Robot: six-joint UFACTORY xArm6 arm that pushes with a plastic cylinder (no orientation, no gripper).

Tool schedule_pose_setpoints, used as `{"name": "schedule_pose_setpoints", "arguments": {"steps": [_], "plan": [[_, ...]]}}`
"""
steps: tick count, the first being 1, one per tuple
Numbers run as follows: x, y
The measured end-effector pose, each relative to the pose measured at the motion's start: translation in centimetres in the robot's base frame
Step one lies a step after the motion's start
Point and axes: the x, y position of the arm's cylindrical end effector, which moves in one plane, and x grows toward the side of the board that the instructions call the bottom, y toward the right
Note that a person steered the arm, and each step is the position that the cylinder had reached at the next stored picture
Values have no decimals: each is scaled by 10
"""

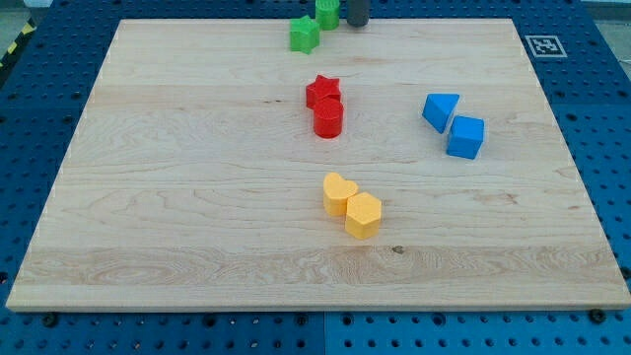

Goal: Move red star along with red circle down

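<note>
The red star [321, 92] lies a little above the board's centre, touching the red circle [328, 117] just below it. My tip [356, 24] is the dark rod end at the view's top edge, right beside a green block [326, 13]. It stands well above and slightly right of the red star, apart from both red blocks.
A second green block [305, 35] lies near the top edge, left of my tip. A blue triangle-like block [440, 110] and a blue cube [465, 137] sit at the right. Two yellow blocks [339, 193] [363, 215] lie below the red pair. The wooden board [148, 197] rests on a blue pegboard.
</note>
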Motion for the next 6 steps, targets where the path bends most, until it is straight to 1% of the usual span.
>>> {"name": "schedule_pose_setpoints", "arguments": {"steps": [1, 2, 4, 5, 6], "plan": [[3, -23], [51, -54], [198, -53], [254, -53], [263, -53]]}}
